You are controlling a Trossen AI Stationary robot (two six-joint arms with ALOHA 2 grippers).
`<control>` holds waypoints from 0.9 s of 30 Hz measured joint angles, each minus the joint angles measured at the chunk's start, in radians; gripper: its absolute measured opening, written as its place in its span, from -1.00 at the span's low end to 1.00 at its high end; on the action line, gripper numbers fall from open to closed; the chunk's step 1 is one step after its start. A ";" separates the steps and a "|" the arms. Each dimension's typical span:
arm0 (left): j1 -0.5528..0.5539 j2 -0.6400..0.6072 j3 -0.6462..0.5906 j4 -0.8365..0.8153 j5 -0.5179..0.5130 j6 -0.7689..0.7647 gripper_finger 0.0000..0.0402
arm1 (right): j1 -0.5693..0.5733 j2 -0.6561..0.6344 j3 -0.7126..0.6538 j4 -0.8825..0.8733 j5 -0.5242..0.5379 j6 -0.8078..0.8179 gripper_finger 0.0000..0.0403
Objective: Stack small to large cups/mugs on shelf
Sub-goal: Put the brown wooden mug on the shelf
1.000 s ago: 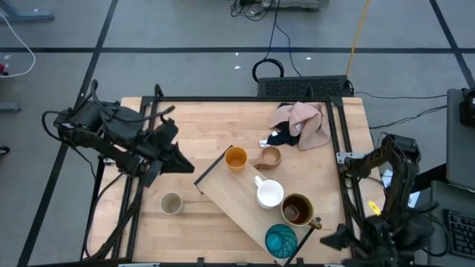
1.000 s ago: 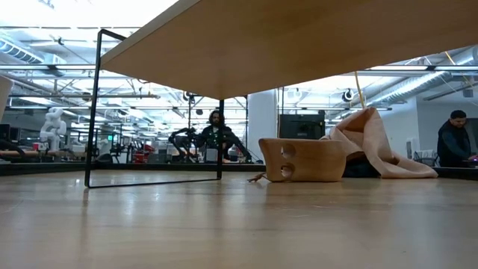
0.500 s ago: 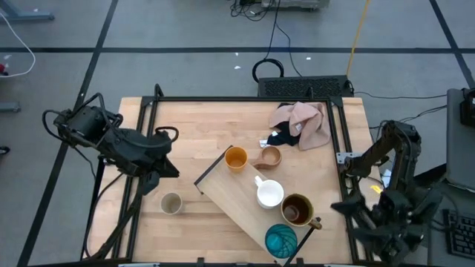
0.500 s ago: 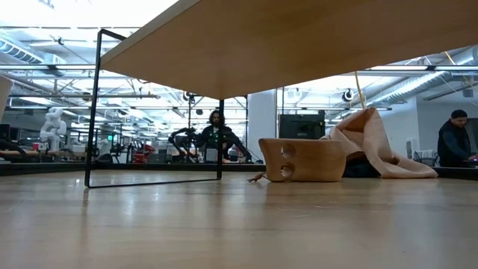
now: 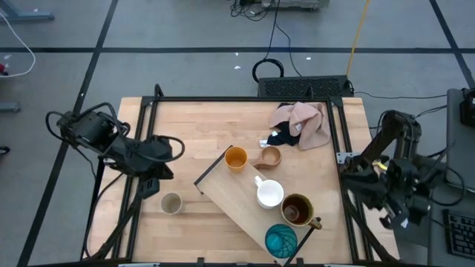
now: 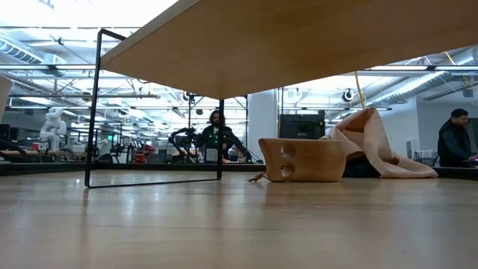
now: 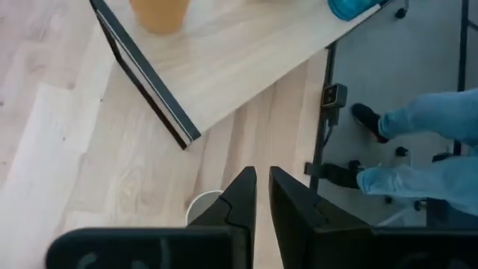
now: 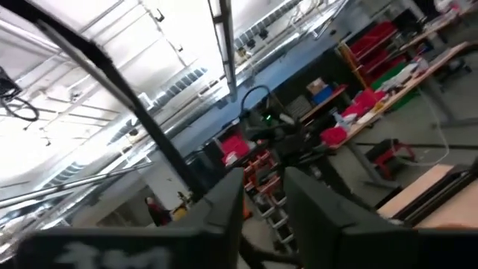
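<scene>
The shelf (image 5: 241,194), a light board on thin dark end rails (image 6: 92,104), stands slantwise on the table. On it are the orange cup (image 5: 236,158), white mug (image 5: 269,194), dark brown mug (image 5: 297,210) and teal cup (image 5: 280,239). The tan cup (image 5: 270,156) sits on the table at the shelf's far edge. The beige-grey cup (image 5: 171,202) stands on the table left of the shelf. My left gripper (image 7: 261,198) hovers shut just left of and above it. My right gripper (image 8: 263,198), off the table's right edge, points into the room with its fingers close together and holds nothing.
A pink cloth (image 5: 308,122) over a navy cloth (image 5: 282,137) lies at the far right of the table. Dark frame rails (image 5: 338,141) run along the table's sides. A person's legs (image 7: 426,149) show beyond the near edge. People stand in the room behind (image 6: 215,134).
My left arm has drawn back toward the table's left edge, its gripper now closer to the beige-grey cup. My right arm has swung up and away from the table's near right corner, toward the far side. No cup has moved.
</scene>
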 joint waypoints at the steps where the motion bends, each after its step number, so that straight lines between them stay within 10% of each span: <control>1: 0.000 0.000 0.000 0.000 -0.010 0.000 -0.81 | -0.006 -0.009 0.000 -0.001 0.002 -0.017 -0.64; 13: 0.009 0.000 0.000 0.000 -0.078 -0.057 -0.81 | -0.127 -0.158 -0.026 -0.033 0.291 -0.445 -0.85; 27: 0.020 0.031 0.000 -0.004 -0.014 -0.428 -0.81 | -0.274 -0.226 -0.307 -0.056 0.305 -0.171 -0.87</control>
